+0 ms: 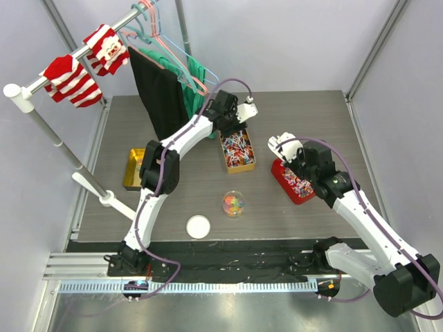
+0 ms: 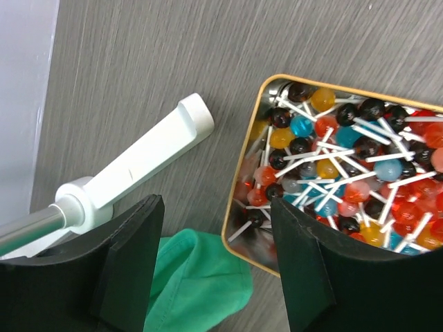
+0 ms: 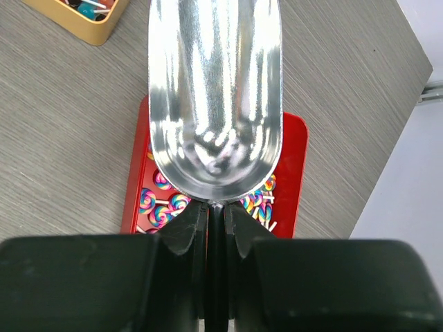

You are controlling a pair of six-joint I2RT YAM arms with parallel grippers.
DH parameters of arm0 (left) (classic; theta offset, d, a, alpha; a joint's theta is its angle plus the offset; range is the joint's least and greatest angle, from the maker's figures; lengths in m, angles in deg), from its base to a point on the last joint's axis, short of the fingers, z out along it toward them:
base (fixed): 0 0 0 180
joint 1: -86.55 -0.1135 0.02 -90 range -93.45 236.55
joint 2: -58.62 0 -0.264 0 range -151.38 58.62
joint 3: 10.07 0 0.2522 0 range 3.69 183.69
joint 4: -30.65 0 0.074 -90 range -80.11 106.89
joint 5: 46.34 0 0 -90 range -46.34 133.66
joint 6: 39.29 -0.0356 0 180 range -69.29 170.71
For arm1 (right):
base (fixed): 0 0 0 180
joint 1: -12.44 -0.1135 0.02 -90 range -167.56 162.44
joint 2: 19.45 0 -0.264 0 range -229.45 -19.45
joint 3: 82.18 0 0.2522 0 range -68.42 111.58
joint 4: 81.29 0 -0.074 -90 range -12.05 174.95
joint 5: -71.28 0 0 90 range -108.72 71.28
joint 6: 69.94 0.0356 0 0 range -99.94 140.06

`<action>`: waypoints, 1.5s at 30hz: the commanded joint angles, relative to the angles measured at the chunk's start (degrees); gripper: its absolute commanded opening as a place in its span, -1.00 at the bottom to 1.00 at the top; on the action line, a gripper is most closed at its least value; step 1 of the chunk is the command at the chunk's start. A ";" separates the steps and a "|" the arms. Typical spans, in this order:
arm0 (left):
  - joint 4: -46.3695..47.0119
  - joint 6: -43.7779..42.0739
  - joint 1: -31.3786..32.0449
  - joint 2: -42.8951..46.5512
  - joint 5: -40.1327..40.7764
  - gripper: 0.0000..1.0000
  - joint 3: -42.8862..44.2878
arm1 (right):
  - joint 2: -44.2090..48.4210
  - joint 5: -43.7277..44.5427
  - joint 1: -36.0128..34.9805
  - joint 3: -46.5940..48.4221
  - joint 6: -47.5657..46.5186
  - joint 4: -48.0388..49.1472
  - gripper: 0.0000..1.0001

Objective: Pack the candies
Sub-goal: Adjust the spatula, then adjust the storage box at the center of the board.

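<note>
The candies lie in three places. Ball lollipops (image 2: 332, 159) fill a gold tin (image 1: 237, 151), swirl lollipops (image 3: 156, 200) lie in a red tin (image 1: 293, 182), and small bright sweets fill a clear cup (image 1: 233, 203). My left gripper (image 1: 243, 115) hovers open at the gold tin's far end. In the left wrist view that gripper (image 2: 216, 228) holds nothing, and the tin rim (image 2: 239, 207) and a green cloth (image 2: 201, 277) show between the jaws. My right gripper (image 3: 216, 216) is shut on the handle of an empty silver scoop (image 3: 216, 97), which hangs over the red tin (image 3: 297, 159).
A white round lid (image 1: 198, 226) lies near the cup. A second gold tin (image 1: 131, 168) sits at the left. A clothes rack (image 1: 69, 69) with hung garments stands at the back left, and its white foot (image 2: 138, 166) rests close to my left gripper.
</note>
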 commanded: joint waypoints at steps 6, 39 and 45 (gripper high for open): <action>0.36 -3.24 -2.26 -2.86 -3.14 0.23 5.76 | 2.26 -0.68 1.06 -0.55 1.29 3.89 -0.98; -8.43 -2.98 -2.52 -4.89 -6.65 -0.75 1.11 | 2.88 -2.79 1.42 -1.17 1.11 3.98 -0.98; -9.48 1.32 -2.61 -1.99 -7.45 -0.75 -3.03 | 3.14 -3.41 1.42 -0.99 1.11 3.89 -0.98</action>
